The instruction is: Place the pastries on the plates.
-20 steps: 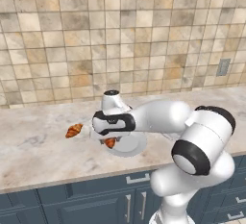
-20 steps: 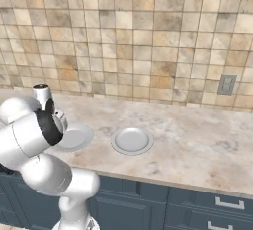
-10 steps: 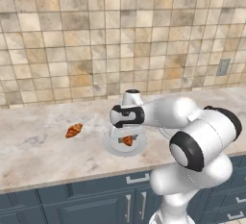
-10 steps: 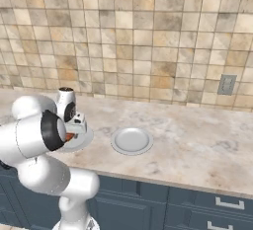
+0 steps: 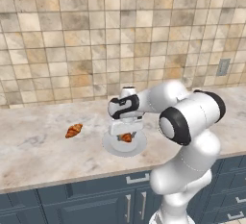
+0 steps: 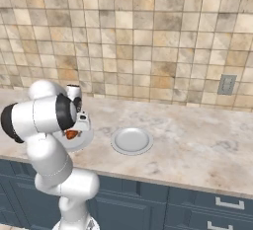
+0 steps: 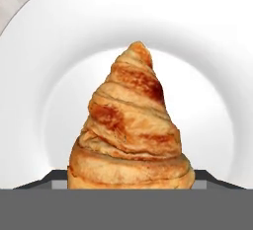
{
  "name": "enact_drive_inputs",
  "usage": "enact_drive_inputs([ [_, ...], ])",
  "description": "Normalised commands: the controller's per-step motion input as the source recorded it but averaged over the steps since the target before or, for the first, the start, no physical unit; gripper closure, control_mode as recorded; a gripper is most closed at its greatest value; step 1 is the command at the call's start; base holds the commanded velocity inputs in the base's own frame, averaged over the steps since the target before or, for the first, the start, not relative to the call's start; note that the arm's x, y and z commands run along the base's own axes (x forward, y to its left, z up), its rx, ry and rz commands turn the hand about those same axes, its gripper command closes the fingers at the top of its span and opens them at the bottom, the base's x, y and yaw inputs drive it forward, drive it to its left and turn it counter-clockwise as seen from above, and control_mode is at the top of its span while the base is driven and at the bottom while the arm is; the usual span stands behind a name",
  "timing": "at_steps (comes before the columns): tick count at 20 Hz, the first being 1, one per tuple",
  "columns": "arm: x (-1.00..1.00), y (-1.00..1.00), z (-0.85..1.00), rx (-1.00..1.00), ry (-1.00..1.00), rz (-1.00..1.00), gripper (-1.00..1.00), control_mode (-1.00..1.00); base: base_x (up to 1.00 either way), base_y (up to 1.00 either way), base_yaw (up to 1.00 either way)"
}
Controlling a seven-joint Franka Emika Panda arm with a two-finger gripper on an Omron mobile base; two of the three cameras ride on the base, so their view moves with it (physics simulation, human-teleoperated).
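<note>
A: Progress so far?

B: About halfway, by the look of it. One croissant (image 5: 127, 137) held low over the near plate (image 5: 113, 146), gripper (image 5: 126, 134) clenched on it, not yet let go. Second croissant (image 5: 73, 130) lying on the bare counter (image 5: 33, 155), well to the left of that plate.

A: And the other plate?

B: Second plate (image 6: 131, 140) bare, further right along the counter, apart from the first. Left to do: release this pastry, fetch the left one, carry it across to the bare plate.

A: Anything one camera gives that another lacks?

B: Hand view: croissant (image 7: 131, 125) close up, tapered end pointing away, ridged crust, white plate (image 7: 207, 36) dish directly behind it, so well centred over the plate. Hard to tell there whether pastry and plate touch. Left base view: the loose croissant on the counter. Right base view: held croissant (image 6: 72, 134) at the arm's edge, over the plate (image 6: 85, 140), plus the bare plate and a wall outlet (image 6: 227, 84) far right.
</note>
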Motion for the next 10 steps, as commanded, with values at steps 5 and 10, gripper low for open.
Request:
enact_drive_inputs([
  [5,0.00,0.01,0.00,0.00,0.02,0.00,-1.00,-1.00,0.00,0.00,0.00],
  [10,0.00,0.00,0.00,0.00,0.00,0.00,-1.00,-1.00,0.00,0.00,0.00],
])
